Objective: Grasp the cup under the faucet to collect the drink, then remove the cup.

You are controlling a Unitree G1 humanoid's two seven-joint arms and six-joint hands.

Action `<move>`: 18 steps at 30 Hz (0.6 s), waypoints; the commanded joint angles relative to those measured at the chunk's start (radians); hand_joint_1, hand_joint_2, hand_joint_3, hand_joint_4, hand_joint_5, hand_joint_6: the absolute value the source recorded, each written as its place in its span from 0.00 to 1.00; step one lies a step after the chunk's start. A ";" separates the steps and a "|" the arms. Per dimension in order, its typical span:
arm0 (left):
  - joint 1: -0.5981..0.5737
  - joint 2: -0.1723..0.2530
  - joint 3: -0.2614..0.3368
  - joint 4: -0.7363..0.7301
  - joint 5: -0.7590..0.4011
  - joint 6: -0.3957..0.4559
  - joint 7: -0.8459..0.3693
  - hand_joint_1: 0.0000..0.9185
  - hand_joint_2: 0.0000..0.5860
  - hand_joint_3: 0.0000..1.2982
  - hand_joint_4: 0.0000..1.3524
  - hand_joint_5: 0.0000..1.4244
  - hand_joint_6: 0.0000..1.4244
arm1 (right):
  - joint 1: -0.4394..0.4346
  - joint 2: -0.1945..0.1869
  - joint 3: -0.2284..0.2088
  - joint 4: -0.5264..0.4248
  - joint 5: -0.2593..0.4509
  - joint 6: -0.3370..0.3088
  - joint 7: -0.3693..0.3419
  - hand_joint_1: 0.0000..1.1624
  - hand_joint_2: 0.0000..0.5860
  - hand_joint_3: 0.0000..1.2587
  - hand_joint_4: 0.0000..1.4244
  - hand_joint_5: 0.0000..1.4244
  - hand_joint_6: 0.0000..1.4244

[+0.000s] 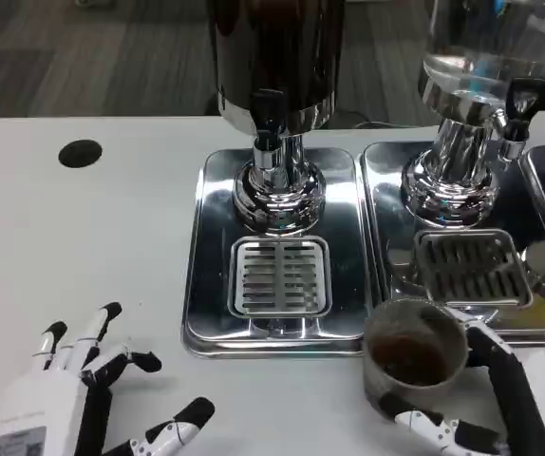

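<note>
Near the table's front edge, right hand (500,404) gripping cup (413,356) by its sides; likely light, spillable; left hand (92,399) splaying, holding nothing.

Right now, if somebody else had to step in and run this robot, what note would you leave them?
Left hand: holds nothing, fingers spread, low over the white table.
Right hand: grips the cup, fingers wrapped around its side.
The cup has dark drink in it and sits at the front edge of the trays, between the dark dispenser and the clear dispenser, under neither faucet.
Done: drink seems collected, cup pulled away from the faucet.
Left: probably just setting the cup on the open table and letting go.
</note>
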 commanded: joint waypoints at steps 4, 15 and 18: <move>-0.008 0.004 0.024 -0.025 -0.031 -0.017 -0.030 0.00 0.16 0.45 0.05 0.13 0.04 | 0.001 -0.011 0.017 -0.018 -0.012 0.032 0.034 0.62 0.38 0.24 0.18 0.19 0.24; -0.012 0.002 0.023 0.008 -0.041 -0.024 -0.029 0.00 0.17 0.46 0.06 0.15 0.04 | -0.015 -0.038 0.042 -0.022 -0.017 0.049 0.076 0.56 0.33 0.02 0.01 0.04 0.11; -0.013 0.003 0.024 0.009 -0.042 -0.024 -0.030 0.00 0.18 0.47 0.07 0.15 0.05 | -0.025 -0.052 0.055 -0.012 -0.013 0.042 0.099 0.54 0.32 0.00 0.00 0.01 0.07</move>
